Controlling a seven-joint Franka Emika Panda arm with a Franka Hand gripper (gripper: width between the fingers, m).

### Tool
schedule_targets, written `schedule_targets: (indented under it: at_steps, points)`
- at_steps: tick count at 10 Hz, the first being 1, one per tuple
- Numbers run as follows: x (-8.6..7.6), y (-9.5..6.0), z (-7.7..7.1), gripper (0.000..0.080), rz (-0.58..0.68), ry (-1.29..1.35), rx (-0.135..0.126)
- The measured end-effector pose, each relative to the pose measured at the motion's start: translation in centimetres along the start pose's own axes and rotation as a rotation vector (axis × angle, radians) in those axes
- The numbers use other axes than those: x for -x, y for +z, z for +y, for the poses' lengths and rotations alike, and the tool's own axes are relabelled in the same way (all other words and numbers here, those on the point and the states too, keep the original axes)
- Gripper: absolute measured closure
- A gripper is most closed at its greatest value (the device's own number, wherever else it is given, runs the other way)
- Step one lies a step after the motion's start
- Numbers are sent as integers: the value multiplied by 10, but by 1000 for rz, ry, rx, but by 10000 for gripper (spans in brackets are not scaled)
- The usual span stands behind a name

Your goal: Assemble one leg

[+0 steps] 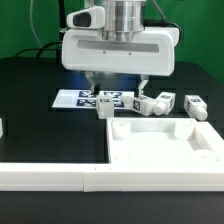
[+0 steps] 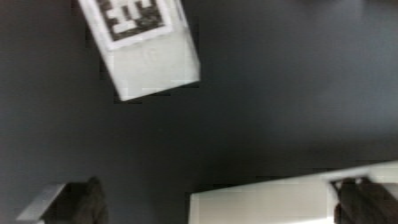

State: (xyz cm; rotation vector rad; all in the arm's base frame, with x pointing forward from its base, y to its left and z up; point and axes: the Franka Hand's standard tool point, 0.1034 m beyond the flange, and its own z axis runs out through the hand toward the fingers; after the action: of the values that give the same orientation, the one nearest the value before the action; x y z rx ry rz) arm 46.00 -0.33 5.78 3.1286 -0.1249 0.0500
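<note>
Even, bright light in the exterior view; wrist view dimmer and blurred throughout.

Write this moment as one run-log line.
tool: open, empty | legs: on table, none held | panel: flat beside legs

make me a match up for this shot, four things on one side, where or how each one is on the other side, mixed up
Things:
1. gripper
2. marker board
3. white panel
4. legs

Place or state:
a. small tagged pieces side by side, just beyond the white panel's far edge
b. open, hanging over the table, holding nothing
c. thin and flat on the table, tags facing up
d. large, nearest the camera, toward the exterior view's right

Pairs: 1-b, 2-c, 3-d, 4-a
</note>
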Motion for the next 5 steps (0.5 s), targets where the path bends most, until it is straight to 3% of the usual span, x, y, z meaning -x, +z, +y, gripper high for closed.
schedule_targets:
  at_steps: [2,3,5]
  points:
    - [1,1,2,151,-6,-72,0]
    - [2,3,11,151,-57,-118,-23]
    - [-8,5,23,151,-111,-140,-28]
